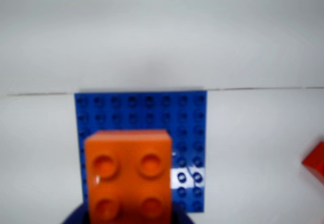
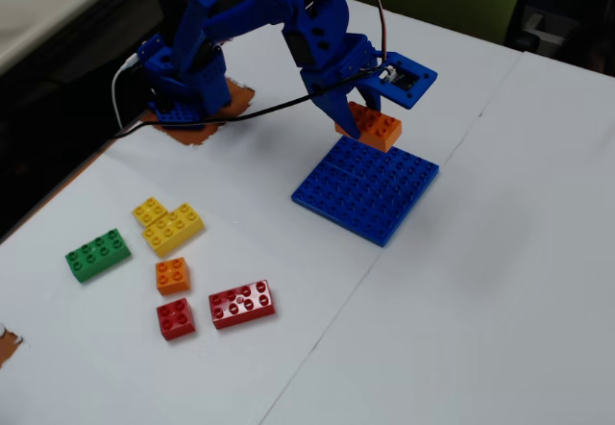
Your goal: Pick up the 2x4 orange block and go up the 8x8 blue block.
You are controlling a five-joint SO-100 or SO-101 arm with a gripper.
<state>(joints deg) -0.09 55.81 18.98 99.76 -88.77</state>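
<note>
In the fixed view the blue arm reaches from its base at the far left toward the middle of the white table [image 2: 500, 281], and its gripper [image 2: 357, 122] is closed around the 2x4 orange block [image 2: 373, 127], holding it in the air just above the far edge of the 8x8 blue block [image 2: 367, 187]. The orange brick does not appear to touch the plate; it hangs a little tilted over the plate's far corner. The blue plate lies flat near the table's centre, beside a seam that runs across the tabletop.

In the wrist view the orange block [image 1: 127, 176] fills the lower middle of the picture, four of its studs showing, with the blue plate [image 1: 187, 133] spread out behind and beneath it. Dark blue finger parts show at the bottom edge on either side of the brick.

Well apart from the plate, at the near left of the fixed view, loose bricks lie on the table: a green 2x4 brick [image 2: 98, 254], a yellow stepped cluster of bricks [image 2: 168, 223], a small orange 2x2 brick [image 2: 172, 275], a red 2x2 brick [image 2: 176, 318] and a red 2x4 brick [image 2: 242, 303]. A red corner [image 1: 316, 160] shows at the right edge of the wrist view.
</note>
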